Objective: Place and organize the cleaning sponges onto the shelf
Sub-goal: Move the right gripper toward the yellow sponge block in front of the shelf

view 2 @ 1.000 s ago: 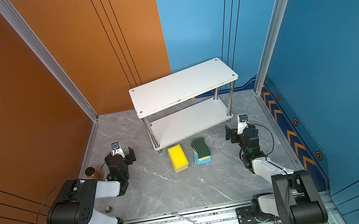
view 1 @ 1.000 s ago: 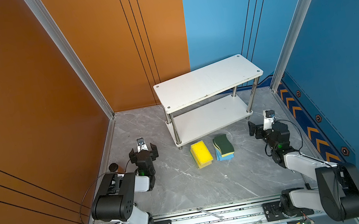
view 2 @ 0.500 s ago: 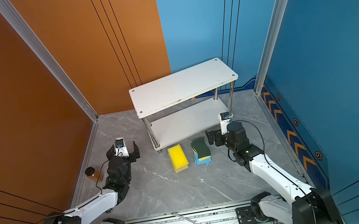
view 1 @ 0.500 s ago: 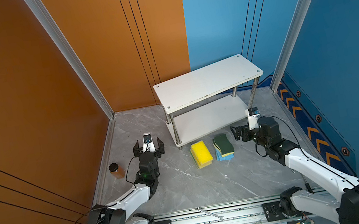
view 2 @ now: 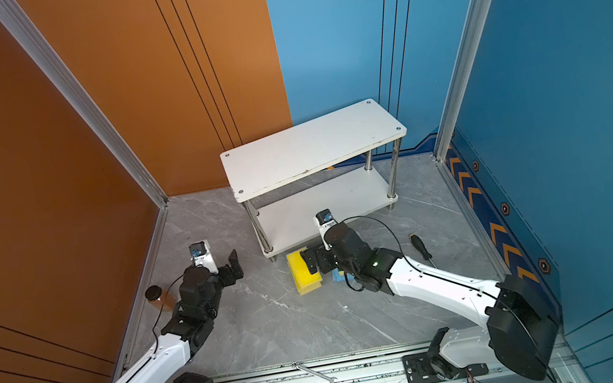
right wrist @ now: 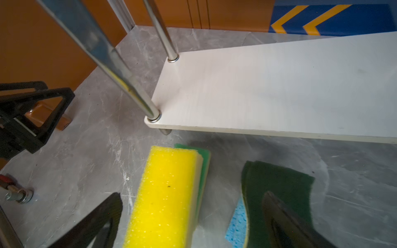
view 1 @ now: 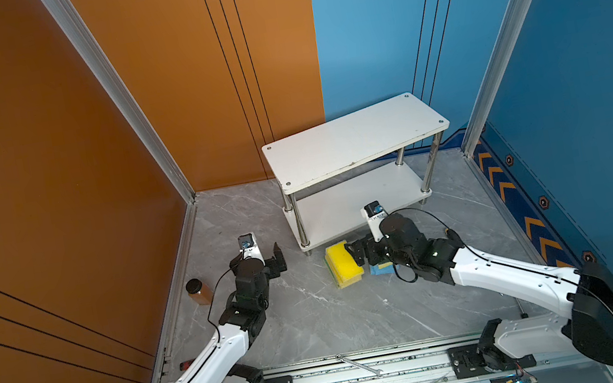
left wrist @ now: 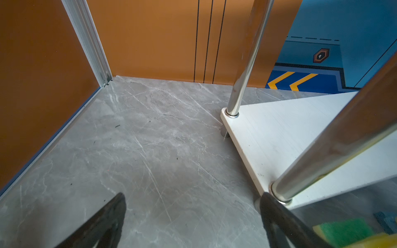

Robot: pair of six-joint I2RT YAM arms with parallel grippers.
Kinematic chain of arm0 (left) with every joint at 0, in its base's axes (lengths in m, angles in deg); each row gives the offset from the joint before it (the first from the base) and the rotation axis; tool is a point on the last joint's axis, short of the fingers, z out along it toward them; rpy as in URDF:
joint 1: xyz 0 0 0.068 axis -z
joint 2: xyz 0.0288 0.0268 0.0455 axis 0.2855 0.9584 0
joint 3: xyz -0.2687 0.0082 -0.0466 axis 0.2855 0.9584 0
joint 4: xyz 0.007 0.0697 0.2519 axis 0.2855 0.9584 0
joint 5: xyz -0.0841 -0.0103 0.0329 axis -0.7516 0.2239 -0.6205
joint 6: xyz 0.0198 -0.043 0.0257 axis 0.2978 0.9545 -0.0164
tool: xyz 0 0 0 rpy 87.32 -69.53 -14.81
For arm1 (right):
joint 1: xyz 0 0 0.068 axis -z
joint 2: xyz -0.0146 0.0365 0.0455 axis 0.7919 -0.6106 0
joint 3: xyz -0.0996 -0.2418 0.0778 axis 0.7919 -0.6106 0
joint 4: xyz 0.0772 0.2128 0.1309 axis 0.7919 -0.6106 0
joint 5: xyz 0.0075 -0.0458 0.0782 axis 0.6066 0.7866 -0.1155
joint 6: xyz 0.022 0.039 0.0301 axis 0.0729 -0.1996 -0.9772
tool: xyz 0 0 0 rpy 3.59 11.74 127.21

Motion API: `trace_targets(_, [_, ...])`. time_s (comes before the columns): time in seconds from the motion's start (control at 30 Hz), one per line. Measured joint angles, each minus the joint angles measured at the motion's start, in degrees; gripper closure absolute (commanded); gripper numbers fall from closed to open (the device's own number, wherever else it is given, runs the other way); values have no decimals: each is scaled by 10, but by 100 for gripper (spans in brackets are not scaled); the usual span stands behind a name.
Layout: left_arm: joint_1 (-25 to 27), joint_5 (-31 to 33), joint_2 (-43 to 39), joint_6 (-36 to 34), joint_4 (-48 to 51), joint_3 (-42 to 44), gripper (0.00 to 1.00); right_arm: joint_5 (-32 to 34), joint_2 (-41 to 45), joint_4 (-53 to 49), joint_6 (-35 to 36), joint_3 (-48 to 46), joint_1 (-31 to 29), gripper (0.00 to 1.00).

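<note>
The right fingers (right wrist: pixel 111 206) stand wide apart and hold nothing. In the right wrist view the yellow sponge (right wrist: pixel 165 193) lies between them, lengthwise along them and closer to one finger than to the other. Under it sits a green sponge (right wrist: pixel 205 169), its edge showing on the side toward the farther finger. That farther finger overlaps the dark-green sponge (right wrist: pixel 279 178), which rests on a blue sponge (right wrist: pixel 237 227); whether it touches the sponge cannot be told. Just beyond the fingertips, past both stacks, stands the shelf (view 1: pixel 351 143), its lower board (right wrist: pixel 268 85) the nearest part. All four sponges lie on the desk (view 1: pixel 319 325), in front of the shelf and off its boards.

The left fingers (left wrist: pixel 113 206) are wide apart too, holding nothing, above grey desk. A shelf post (left wrist: pixel 335 141) rises just beside one of them. In a top view a jar (view 1: pixel 198 290) stands on the other side of them, near the wall.
</note>
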Motion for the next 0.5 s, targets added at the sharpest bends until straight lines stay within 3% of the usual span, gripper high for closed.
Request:
trace_targets(0.23, [-7,-17,-31,26,97,-2,2,68,-95,-63,-10,80,-66,0])
trace_targets(0.5, [-39,-65,-45,47,113,-2,2,111,-137,-123,-27,132,-86,3])
